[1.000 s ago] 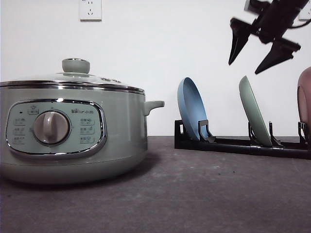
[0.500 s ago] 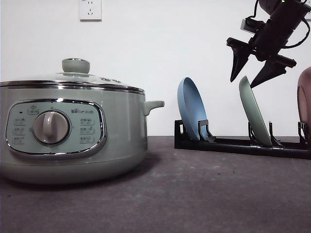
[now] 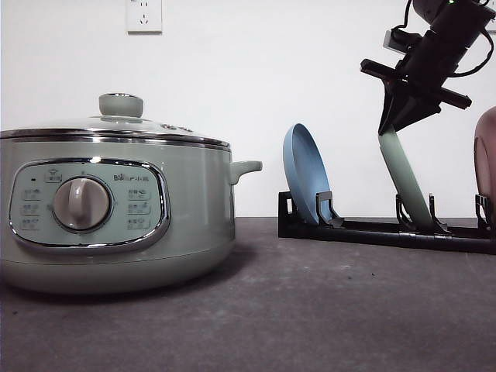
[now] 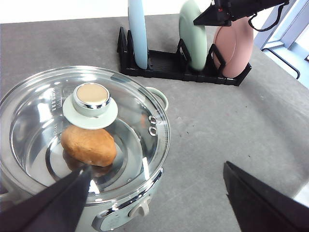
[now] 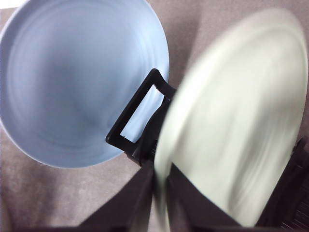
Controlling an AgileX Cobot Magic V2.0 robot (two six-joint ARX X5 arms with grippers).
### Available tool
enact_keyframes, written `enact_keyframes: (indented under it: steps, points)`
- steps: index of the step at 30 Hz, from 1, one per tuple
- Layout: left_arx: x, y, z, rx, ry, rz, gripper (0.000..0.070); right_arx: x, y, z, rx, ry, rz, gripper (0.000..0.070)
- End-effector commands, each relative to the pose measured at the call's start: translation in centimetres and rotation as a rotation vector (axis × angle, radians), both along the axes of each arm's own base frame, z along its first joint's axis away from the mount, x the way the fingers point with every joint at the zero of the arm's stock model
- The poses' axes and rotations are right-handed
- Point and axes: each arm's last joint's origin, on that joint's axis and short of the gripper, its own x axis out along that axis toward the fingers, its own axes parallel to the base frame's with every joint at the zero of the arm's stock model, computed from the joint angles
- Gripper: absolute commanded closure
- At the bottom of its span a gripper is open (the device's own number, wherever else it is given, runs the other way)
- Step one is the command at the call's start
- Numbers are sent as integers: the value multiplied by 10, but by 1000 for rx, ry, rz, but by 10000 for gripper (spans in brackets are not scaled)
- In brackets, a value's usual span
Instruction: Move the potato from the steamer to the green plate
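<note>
— Right gripper (image 3: 399, 124)?
— Pressed together on the top rim of the wide, shallow, pale mint-green plate (image 3: 407, 182), one finger on each face. Thin hold, right at the edge, with the rest of the plate hanging below the fingertips.
— And below that?
— Seated in a slot of the black plastic plate rack (image 3: 372, 231). Round blue plate (image 3: 304, 174) leaning in the slot off to one side of the fingers, rounded pink dish (image 3: 487, 167) close on the other.
— So, the worry?
— Likely snagging on the slot's uprights if lifted at a slant, and dragging the rack along. Could also pivot or slide out of so shallow a pinch. Smooth rim, little to bite on. A swing toward the pink dish might knock it.
— Sharpness of the grip?
— Hard to judge from the right wrist view: plate smeared there, contact line unclear.
— Left gripper (image 4: 158, 166)?
— Spread wide, pinching nothing, hovering above the large round sage-green steamer with chrome rim (image 3: 116, 232).
— Potato?
— Lumpy orange-brown potato (image 4: 88, 145) down inside the steamer, beneath the clear glass lid (image 4: 145, 111) and partly under its pale green knob (image 4: 90, 96), just ahead of the left fingertips.
— Risk there?
— Lid on, so no reaching in yet. Probably a clash with glass if lowered now.
</note>
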Motion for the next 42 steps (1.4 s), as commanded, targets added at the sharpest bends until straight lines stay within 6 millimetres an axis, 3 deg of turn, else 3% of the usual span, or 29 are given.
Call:
enact_keyframes:
  steps: [1, 7, 13, 18, 23, 32, 42]
  points:
    - [-1, 0, 7, -6, -27, -5, 143, 6, 2, 1, -1, -18, 4, 693]
    - [-1, 0, 7, -6, -27, -5, 143, 0, 3, 17, 24, -58, 28, 693]
    - [-1, 0, 7, -6, -27, -5, 143, -17, 10, 60, 44, -171, 60, 693]
    - [-1, 0, 7, -6, -28, -5, 143, -39, 19, 98, 54, -270, 92, 693]
    - [-1, 0, 7, -6, -28, -5, 143, -69, 30, 121, 28, -298, 155, 693]
    - [-1, 0, 7, -6, -28, -5, 143, -133, 58, 141, -180, -271, 300, 694]
    - [-1, 0, 7, -6, -28, -5, 143, -193, 96, 134, -403, -116, 489, 696]
